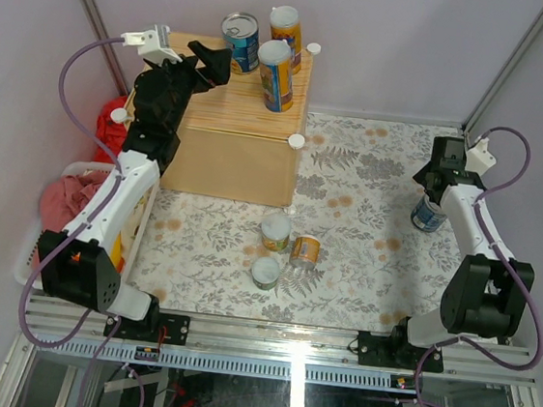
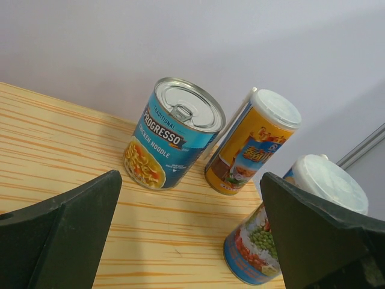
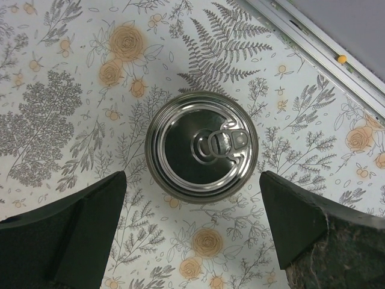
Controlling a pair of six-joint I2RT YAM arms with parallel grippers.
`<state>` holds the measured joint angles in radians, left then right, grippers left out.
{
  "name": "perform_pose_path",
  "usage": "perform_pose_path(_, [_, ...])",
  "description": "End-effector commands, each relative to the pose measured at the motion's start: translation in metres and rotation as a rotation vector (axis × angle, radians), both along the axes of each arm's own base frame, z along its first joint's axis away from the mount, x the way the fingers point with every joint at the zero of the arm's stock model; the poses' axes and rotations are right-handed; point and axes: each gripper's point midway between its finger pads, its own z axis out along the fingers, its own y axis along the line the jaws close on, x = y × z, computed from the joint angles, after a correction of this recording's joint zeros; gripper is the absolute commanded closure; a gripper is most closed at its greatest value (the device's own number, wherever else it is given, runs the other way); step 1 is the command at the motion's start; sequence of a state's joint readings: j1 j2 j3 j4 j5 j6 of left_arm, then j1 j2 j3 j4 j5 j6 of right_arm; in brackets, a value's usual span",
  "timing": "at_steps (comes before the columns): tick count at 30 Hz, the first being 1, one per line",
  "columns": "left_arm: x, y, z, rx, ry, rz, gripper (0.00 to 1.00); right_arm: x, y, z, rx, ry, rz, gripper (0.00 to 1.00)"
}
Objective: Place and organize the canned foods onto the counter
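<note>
We count three cans (image 1: 276, 76) on the wooden tabletop (image 1: 223, 111); four cans (image 1: 275, 231) sit below it, unplaced. Left hand (image 2: 189, 241) and right hand (image 3: 192, 235) gape empty.

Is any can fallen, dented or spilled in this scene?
One small can lies on its side. The three cans on the counter stand upright, and so does the can under the right gripper. The other two small cans on the floral mat look upright too, with no dents or spills visible.
</note>
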<state>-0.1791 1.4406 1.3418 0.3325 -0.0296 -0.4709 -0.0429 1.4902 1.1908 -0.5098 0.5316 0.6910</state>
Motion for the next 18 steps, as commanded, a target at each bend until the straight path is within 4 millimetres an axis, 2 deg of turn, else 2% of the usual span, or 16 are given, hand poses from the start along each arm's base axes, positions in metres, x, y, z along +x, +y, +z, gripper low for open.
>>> perform_pose_path(1, [-0.018,0.002,0.015,-0.017,-0.032,0.004,0.0,0.01,-0.006,-0.005,0.012,-0.023,-0.024,0.01])
perform_pose_path(10, [-0.034,0.006,0.019,-0.014,-0.046,0.011,0.0,0.01,-0.007,-0.027,0.029,0.025,-0.026,0.01])
perform_pose_path(18, [-0.038,0.005,0.017,-0.012,-0.044,0.004,0.0,0.009,-0.012,-0.045,0.03,0.067,-0.039,0.01])
